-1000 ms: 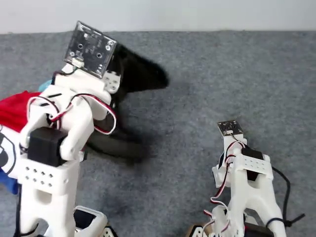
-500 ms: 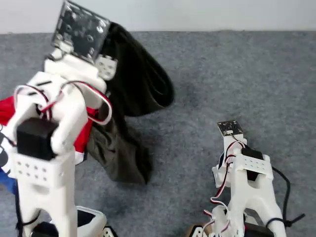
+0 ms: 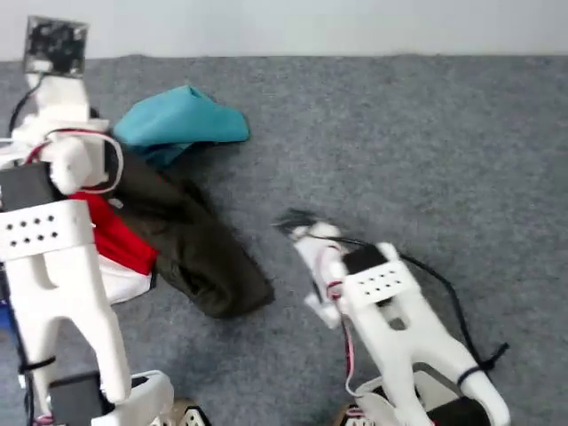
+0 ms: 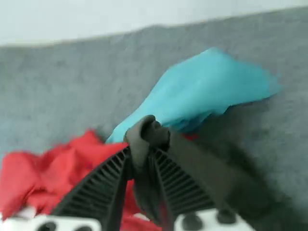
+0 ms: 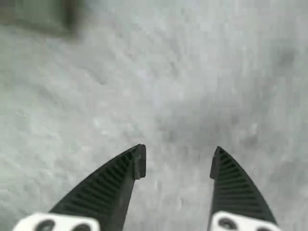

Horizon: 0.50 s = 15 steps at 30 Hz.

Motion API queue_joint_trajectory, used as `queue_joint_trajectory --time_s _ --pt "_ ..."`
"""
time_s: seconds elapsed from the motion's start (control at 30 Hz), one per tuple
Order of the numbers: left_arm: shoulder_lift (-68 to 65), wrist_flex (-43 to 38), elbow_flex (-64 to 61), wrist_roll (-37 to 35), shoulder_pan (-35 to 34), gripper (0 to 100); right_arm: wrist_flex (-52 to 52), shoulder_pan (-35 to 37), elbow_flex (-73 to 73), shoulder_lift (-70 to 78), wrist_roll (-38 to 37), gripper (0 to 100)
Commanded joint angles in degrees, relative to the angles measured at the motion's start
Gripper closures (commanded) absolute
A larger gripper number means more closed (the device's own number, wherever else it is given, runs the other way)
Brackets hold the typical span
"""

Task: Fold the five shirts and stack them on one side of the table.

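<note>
A dark olive shirt (image 3: pixel 191 244) lies crumpled across the grey table, stretching from the left arm toward the middle. My left gripper (image 4: pixel 143 144) is shut on a bunched fold of this dark shirt (image 4: pixel 149 137). Behind it lies a teal shirt (image 3: pixel 180 122) (image 4: pixel 207 94). A red shirt (image 3: pixel 114 237) (image 4: pixel 43 173) sits beside the dark one, over a white garment (image 3: pixel 124 286). My right gripper (image 5: pixel 177 163) stands open just above bare grey cloth near the table's middle (image 3: pixel 297 226).
The grey table cover (image 3: pixel 426 142) stretches bare to the right and back. A pale wall runs along the far edge. A bit of blue fabric (image 3: pixel 4 324) shows at the left edge behind the left arm.
The left arm swung left and back, dragging the dark shirt off the teal one, which is now uncovered. The right arm swung forward and left toward the table's middle.
</note>
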State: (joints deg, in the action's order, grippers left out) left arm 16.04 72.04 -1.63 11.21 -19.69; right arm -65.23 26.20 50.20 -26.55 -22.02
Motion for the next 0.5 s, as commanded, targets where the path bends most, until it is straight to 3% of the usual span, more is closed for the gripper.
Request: queue_joint_trajectory --time_s 0.0,0.3,0.47 --pt "-0.09 -0.18 -1.80 -0.88 -4.40 99 -0.66 4.35 -7.91 3.21 4.31 76.8" --pt "-0.09 1.85 -3.30 -0.88 -5.71 99 -1.19 13.49 -22.33 27.03 5.89 76.8" --pt "-0.09 1.93 -4.79 -0.88 -5.71 99 -7.69 19.03 -35.87 38.46 5.80 76.8"
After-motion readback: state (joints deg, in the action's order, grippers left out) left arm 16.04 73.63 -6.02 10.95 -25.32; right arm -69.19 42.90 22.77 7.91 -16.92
